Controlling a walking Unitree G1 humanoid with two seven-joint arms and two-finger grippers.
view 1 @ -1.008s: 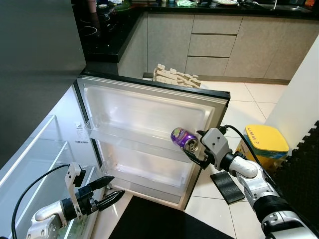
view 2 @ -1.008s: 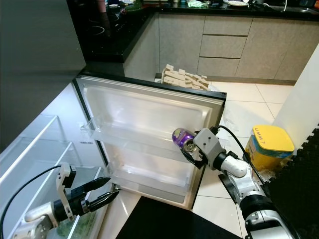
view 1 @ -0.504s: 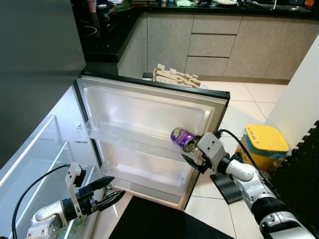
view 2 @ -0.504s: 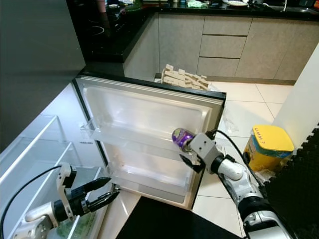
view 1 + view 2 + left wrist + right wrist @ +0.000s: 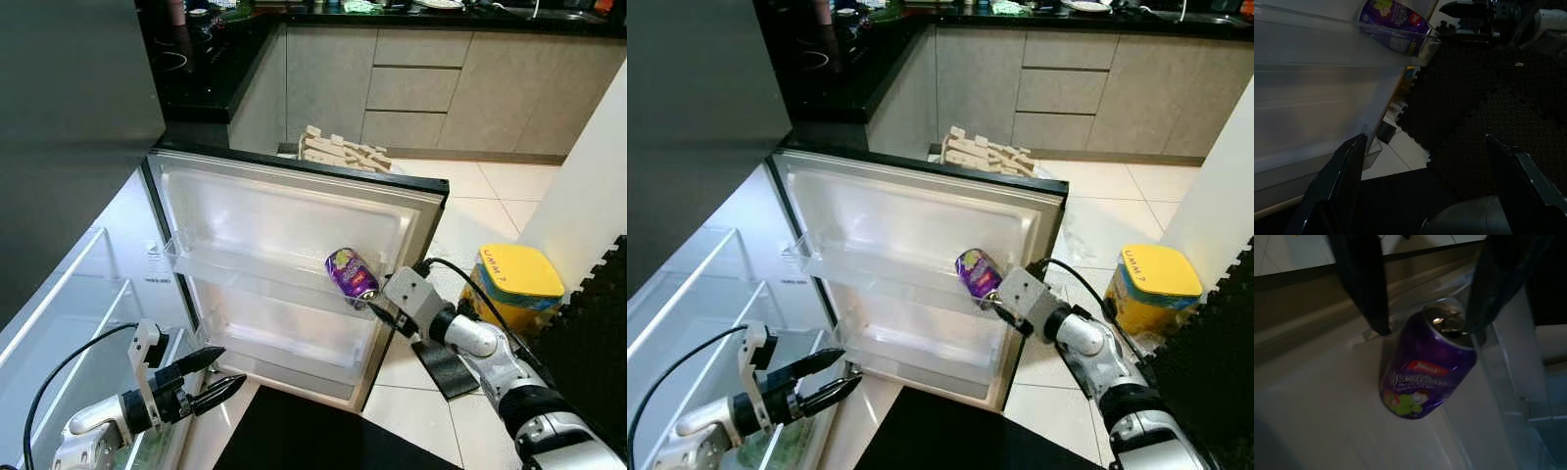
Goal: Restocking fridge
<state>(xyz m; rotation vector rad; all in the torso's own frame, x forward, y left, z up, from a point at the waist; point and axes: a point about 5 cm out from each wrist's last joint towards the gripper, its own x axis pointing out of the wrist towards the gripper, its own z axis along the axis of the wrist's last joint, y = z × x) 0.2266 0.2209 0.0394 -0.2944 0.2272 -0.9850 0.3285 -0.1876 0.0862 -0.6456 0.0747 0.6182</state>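
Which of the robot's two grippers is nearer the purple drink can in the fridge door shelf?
Right. The right gripper is at the purple drink can, fingers apart; the left gripper is held level, away from the can.

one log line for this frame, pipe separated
task: restock fridge | right gripper: open, at purple can | can: in upper door shelf, tilted | left gripper: open, idle, by fridge
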